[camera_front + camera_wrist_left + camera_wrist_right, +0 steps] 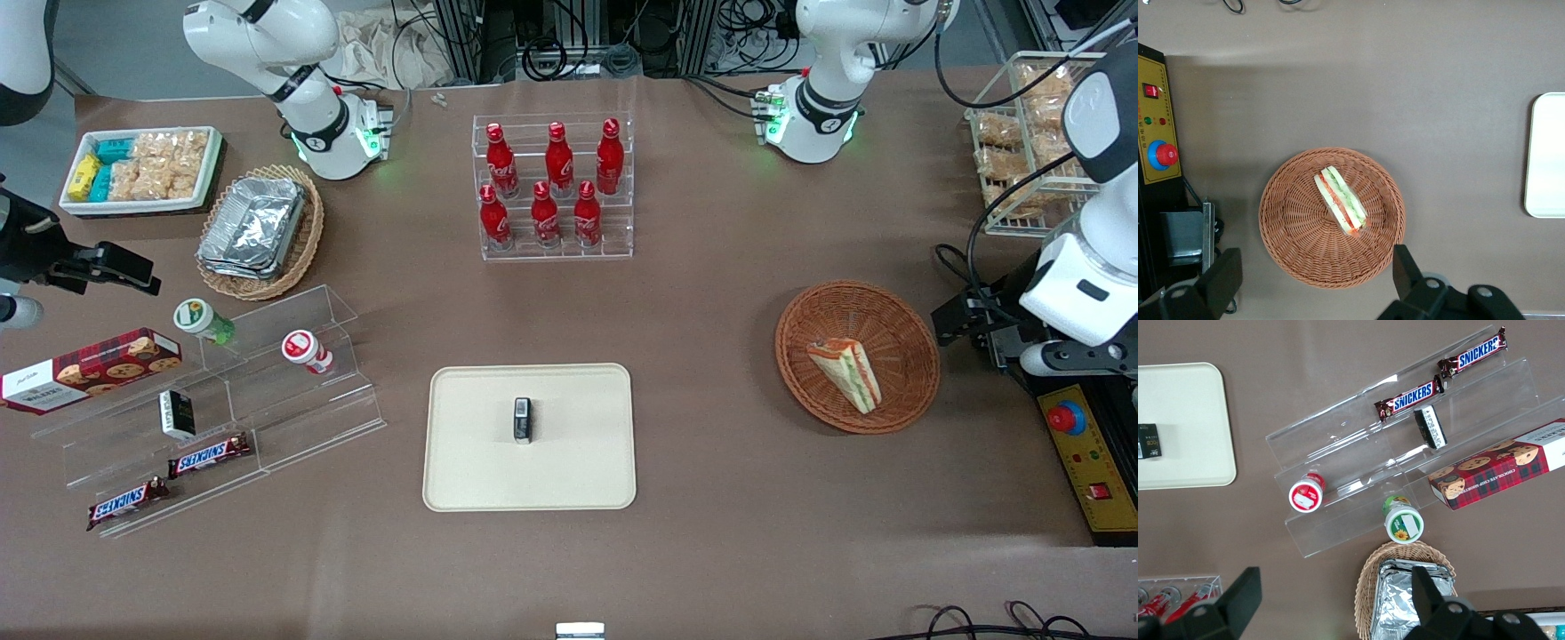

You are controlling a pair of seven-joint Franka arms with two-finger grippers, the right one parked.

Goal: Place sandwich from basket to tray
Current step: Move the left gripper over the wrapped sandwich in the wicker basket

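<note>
The sandwich (pixel 845 373) (pixel 1340 200), a wrapped wedge with orange-red and green layers, lies in the round reddish-brown basket (pixel 800 356) (pixel 1291 233). My left gripper (pixel 956 322) (pixel 1315 280) hangs above the table beside the basket, at the working arm's end. It is open wide, its two black fingers (pixel 1405 267) apart over the basket's rim with nothing between them. The cream tray (pixel 480 471) (pixel 1546 153) lies flat at the table's middle, toward the parked arm's end from the basket. A small black box (pixel 523 420) stands on it.
A clear rack of red bottles (pixel 556 187) stands farther from the front camera than the tray. A black-and-yellow control box with a red button (pixel 1080 453) (pixel 1158 155) lies beside the basket. A wire snack rack (pixel 1022 133) and an acrylic shelf (pixel 267 391) sit at opposite table ends.
</note>
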